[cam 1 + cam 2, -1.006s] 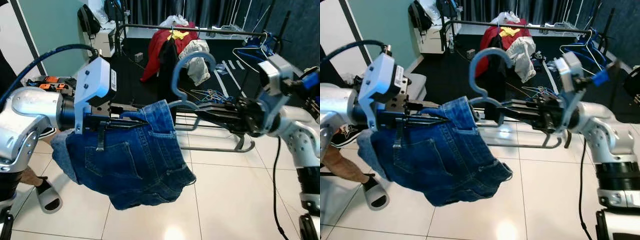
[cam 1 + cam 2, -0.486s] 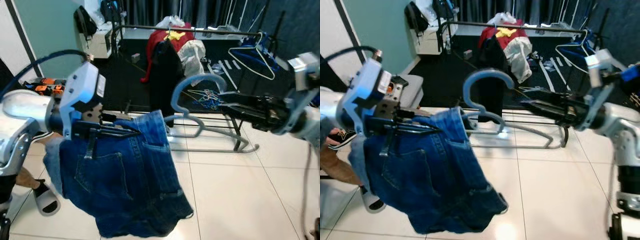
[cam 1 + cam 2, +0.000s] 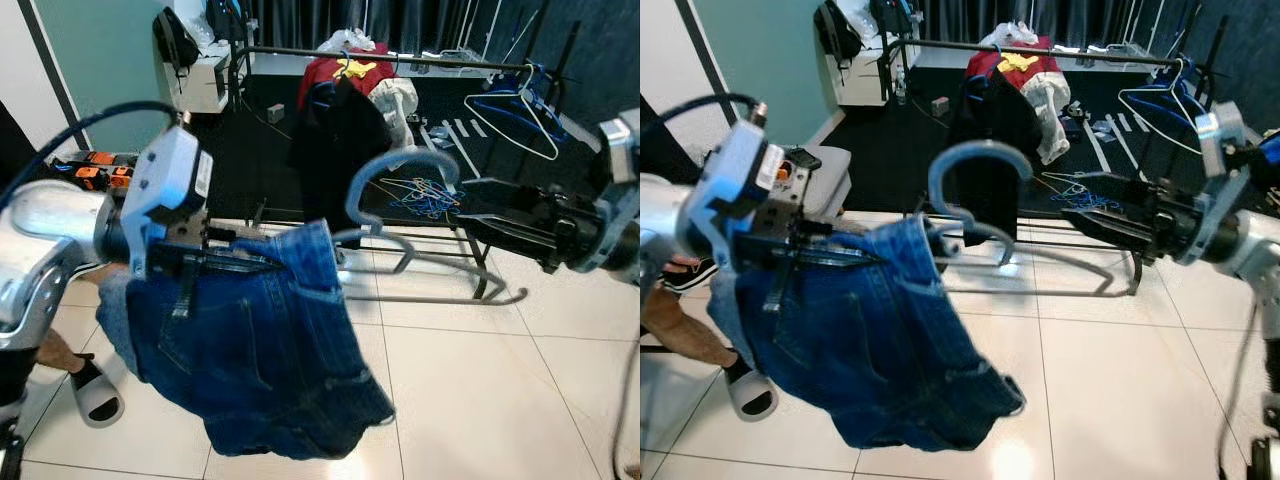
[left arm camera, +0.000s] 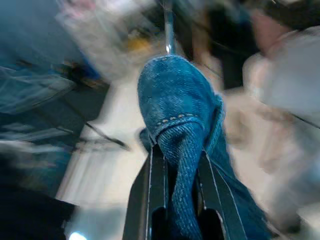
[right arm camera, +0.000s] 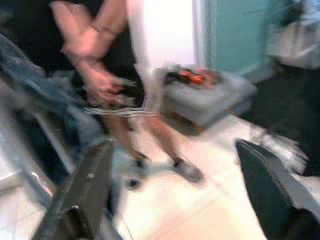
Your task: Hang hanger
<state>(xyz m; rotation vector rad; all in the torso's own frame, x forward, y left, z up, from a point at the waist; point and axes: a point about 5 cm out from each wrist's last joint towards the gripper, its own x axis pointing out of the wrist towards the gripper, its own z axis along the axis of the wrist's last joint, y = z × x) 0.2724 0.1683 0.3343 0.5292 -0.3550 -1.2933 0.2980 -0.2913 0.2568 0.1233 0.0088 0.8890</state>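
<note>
The left gripper [image 3: 262, 263] is clamped on the waistband of a pair of blue jeans [image 3: 265, 350]; in the left wrist view its two black fingers [image 4: 152, 192] press a thick fold of denim between them. The waist of the jeans holds one end of a grey-blue hanger [image 3: 395, 200], whose hook curls upward at about 1 o'clock from the gripper, free in the air, touching no rail. The cloth hangs down toward 6 o'clock, above the white tiled floor [image 3: 470, 380].

The right gripper [image 3: 478, 205] is at 3 o'clock from the hook, near it but apart from it. Its fingers [image 5: 87, 192] are spread wide in the right wrist view, with nothing between them; beyond them that blurred view shows a person's hands [image 5: 95, 65] and legs.

Behind, at 12 o'clock, a black clothes rail [image 3: 400, 60] carries a red garment [image 3: 325, 80] and dark clothes, with blue wire hangers [image 3: 520, 110] at its 2 o'clock end. A person's foot in a slipper [image 3: 95, 395] is at 8 o'clock.

A second ago the right gripper was closed on the hanger's bar just below the hook. It has since let go and drawn back toward 3 o'clock, its fingers now open, leaving the left gripper alone to carry hanger and jeans. The jeans now sag lower.
</note>
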